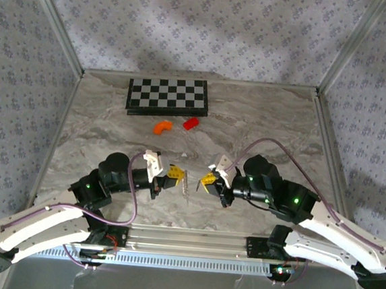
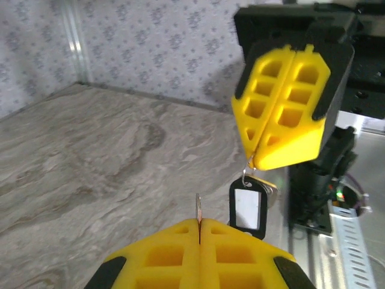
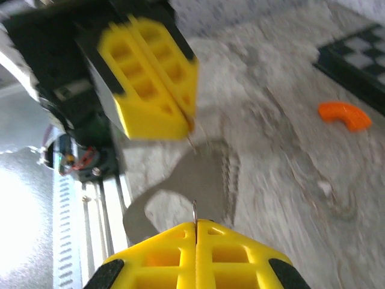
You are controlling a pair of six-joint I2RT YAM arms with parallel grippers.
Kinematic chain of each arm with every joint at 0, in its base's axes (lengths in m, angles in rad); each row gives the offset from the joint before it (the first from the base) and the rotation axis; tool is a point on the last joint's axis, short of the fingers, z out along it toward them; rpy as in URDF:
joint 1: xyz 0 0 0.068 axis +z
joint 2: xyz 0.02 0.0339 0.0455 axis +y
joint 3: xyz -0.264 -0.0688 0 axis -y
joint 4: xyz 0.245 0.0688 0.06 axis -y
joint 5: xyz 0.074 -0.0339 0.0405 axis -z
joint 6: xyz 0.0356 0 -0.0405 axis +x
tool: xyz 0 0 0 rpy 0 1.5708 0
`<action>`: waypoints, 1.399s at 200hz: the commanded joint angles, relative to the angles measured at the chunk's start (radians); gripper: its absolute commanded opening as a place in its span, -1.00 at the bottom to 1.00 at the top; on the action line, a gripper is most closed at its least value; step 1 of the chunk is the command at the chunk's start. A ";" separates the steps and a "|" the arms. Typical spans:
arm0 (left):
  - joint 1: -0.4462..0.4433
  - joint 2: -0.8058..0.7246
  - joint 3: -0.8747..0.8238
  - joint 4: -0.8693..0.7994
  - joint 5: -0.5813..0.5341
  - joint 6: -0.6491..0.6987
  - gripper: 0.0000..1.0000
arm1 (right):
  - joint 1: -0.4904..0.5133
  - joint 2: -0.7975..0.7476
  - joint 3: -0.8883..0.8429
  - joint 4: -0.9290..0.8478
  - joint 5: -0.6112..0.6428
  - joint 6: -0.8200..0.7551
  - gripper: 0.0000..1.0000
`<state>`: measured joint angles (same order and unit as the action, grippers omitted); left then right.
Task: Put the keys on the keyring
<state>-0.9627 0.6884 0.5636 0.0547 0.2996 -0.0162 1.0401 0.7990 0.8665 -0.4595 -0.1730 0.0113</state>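
From above, the two arms meet over the near middle of the table (image 1: 282, 125). The left gripper (image 1: 177, 173) is clenched, and the keyring (image 1: 186, 183) hangs as a thin silvery strand at 5 o'clock from its tip. The right gripper (image 1: 207, 181), clenched too, sits just beside that strand at 3 o'clock. Far off at 12 o'clock lies the checkerboard (image 1: 168, 96). The orange piece (image 1: 162, 125) and the red block (image 1: 191, 123) lie just in front of it, well apart from both grippers.

In the left wrist view, the left gripper (image 2: 200, 224) has its yellow fingers pressed together at the bottom. They grasp the keyring (image 2: 198, 209), whose thin edge pokes up from the seam at 12 o'clock. The right gripper (image 2: 255, 162) hangs at 1 o'clock, fingers together. It nips a small ring from which the keys (image 2: 248, 208) dangle at 6 o'clock. They are a dark tag with a pale centre, near the keyring's edge but apart from it.

In the right wrist view, the right gripper (image 3: 195, 224) is closed on a thin metal sliver standing out of its seam. The left gripper (image 3: 186, 123), blurred and closed, is at 11 o'clock. The orange piece (image 3: 344, 115) lies at 2 o'clock, with the checkerboard (image 3: 361, 54) beyond it.
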 commanded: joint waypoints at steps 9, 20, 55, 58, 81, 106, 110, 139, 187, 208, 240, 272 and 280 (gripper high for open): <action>-0.004 -0.022 -0.014 0.009 -0.112 0.016 -1.00 | -0.002 0.004 0.020 -0.188 0.157 0.125 -1.00; -0.004 -0.030 -0.023 0.009 -0.130 0.017 -1.00 | 0.001 0.011 0.016 -0.215 0.187 0.158 -1.00; -0.004 -0.061 -0.046 0.000 -0.160 0.022 -1.00 | 0.002 0.107 0.022 -0.337 0.268 0.231 -1.00; -0.004 -0.064 -0.049 0.000 -0.162 0.023 -1.00 | 0.002 0.117 0.023 -0.343 0.271 0.237 -1.00; -0.004 -0.073 -0.060 0.001 -0.176 0.025 -1.00 | -0.001 0.186 0.018 -0.403 0.246 0.286 -1.00; -0.004 -0.066 -0.063 -0.001 -0.178 0.028 -1.00 | -0.039 0.241 0.002 -0.412 0.206 0.314 -1.00; -0.004 -0.064 -0.063 -0.003 -0.178 0.030 -1.00 | -0.049 0.246 -0.004 -0.407 0.195 0.319 -1.00; -0.004 -0.056 -0.062 -0.009 -0.177 0.034 -1.00 | -0.111 0.289 -0.050 -0.358 0.134 0.345 -1.00; -0.005 -0.052 -0.070 0.007 -0.175 0.035 -1.00 | -0.175 0.421 -0.048 -0.340 0.107 0.337 -1.00; -0.004 -0.049 -0.071 0.007 -0.174 0.039 -1.00 | -0.187 0.466 -0.044 -0.306 0.090 0.326 -1.00; -0.004 -0.050 -0.076 0.007 -0.172 0.038 -1.00 | -0.194 0.543 -0.016 -0.285 0.097 0.292 -1.00; -0.005 -0.058 -0.080 0.003 -0.174 0.036 -1.00 | -0.203 0.608 0.015 -0.272 0.106 0.257 -1.00; -0.004 -0.059 -0.081 0.002 -0.173 0.035 -1.00 | -0.204 0.623 0.022 -0.267 0.111 0.248 -1.00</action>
<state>-0.9627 0.6373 0.4801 0.0254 0.1333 0.0101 0.8452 1.3861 0.8425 -0.7383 -0.0673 0.3008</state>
